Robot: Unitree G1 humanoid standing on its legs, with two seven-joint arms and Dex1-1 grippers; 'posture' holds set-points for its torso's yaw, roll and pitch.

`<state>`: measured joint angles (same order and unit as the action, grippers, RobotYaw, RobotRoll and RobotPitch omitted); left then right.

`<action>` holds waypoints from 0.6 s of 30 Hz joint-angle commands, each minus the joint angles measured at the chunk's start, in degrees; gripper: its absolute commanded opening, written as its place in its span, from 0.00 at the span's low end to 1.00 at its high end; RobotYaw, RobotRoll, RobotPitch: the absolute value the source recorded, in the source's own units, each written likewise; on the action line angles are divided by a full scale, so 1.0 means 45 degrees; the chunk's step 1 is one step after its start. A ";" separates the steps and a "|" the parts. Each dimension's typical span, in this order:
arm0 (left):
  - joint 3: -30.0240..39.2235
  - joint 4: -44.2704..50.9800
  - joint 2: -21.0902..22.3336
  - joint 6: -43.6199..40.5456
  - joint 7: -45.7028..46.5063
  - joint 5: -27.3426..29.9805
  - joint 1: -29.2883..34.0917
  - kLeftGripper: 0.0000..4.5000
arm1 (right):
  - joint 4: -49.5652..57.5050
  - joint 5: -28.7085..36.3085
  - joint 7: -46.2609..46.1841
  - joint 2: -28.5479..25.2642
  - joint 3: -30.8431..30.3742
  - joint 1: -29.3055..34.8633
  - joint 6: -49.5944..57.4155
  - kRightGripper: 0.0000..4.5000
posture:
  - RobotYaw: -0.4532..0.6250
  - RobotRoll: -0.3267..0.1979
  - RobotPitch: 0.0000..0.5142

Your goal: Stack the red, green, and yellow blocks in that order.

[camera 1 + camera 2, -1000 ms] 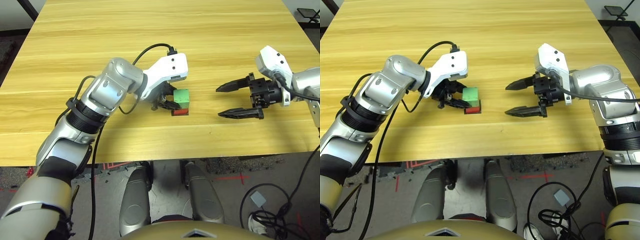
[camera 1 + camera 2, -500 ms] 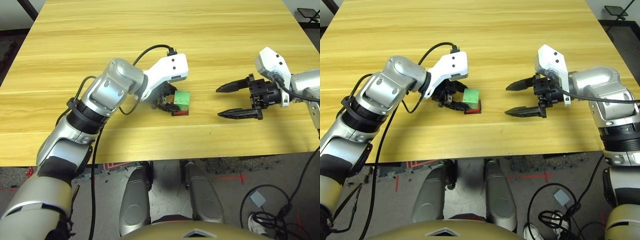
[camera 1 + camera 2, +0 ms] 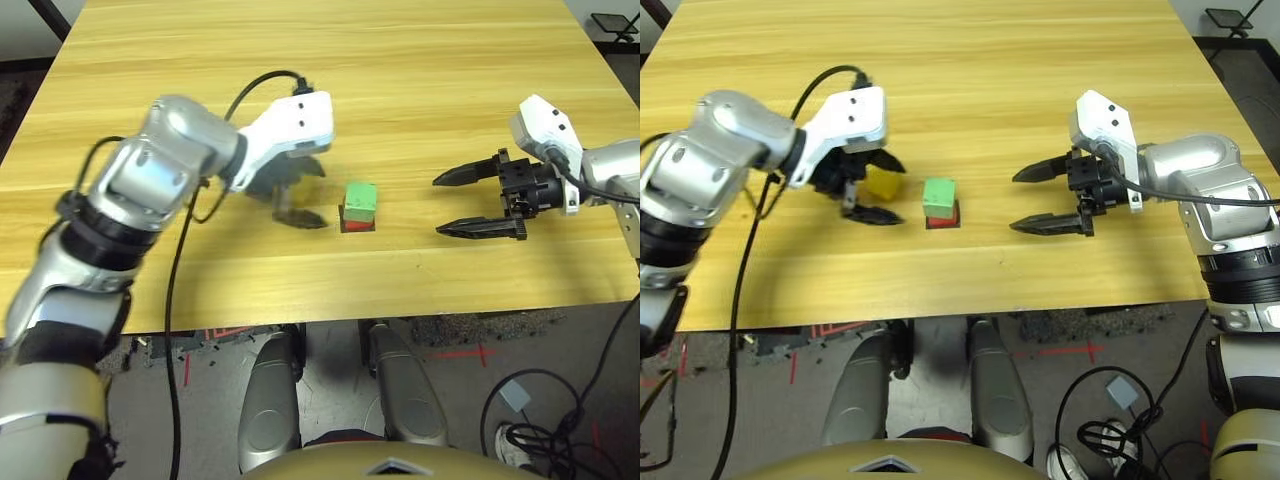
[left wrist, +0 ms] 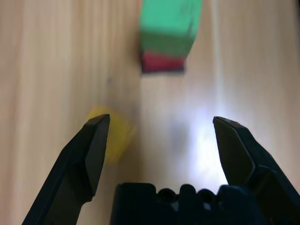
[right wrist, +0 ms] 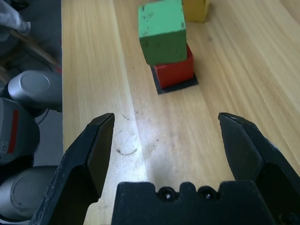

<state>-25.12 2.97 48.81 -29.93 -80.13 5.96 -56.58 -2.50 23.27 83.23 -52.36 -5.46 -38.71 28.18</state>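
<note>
Green (image 3: 939,196) sits skewed on red (image 5: 174,71), centre worktop (image 3: 420,60); yellow (image 3: 881,184) beside my empty, spread left tool (image 3: 865,186); right tool (image 3: 1047,198) spread, empty; clumsy yellow placement risks toppling skewed stack

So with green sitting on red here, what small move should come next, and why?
Probably bring the left gripper down around the yellow block and close on it. The green block already sits on the red block, slightly askew. Yellow lies on the table beside the open left fingers, while the right gripper is open, off to the other side.
</note>
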 commanded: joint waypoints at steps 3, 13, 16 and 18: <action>-0.0346 -0.2793 -0.0516 0.4116 -0.0489 -0.1351 -0.0563 1.00 | -0.0124 -0.0012 0.0117 0.0068 -0.0037 -0.0197 0.0007 1.00 | 0.45 0.67 0.52; -0.0429 -0.6506 -0.2458 0.6557 -0.0742 -0.2581 -0.1671 1.00 | 0.0043 0.0038 0.0018 -0.0013 0.0085 -0.0079 0.0169 1.00 | 0.42 0.65 0.51; -0.0429 -0.7412 -0.2780 0.7105 -0.0725 -0.2918 -0.1870 1.00 | 0.0230 0.0103 -0.0052 -0.0055 0.0157 0.0050 0.0289 1.00 | 0.42 0.64 0.52; -0.0436 -0.8001 -0.2968 0.7389 -0.0693 -0.3149 -0.2008 1.00 | 0.0327 0.0129 -0.0082 -0.0084 0.0195 0.0131 0.0344 1.00 | 0.41 0.64 0.52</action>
<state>-26.56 -31.15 35.76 1.72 -82.92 -6.92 -65.00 -2.34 23.26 83.02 -52.22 -5.43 -39.13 29.24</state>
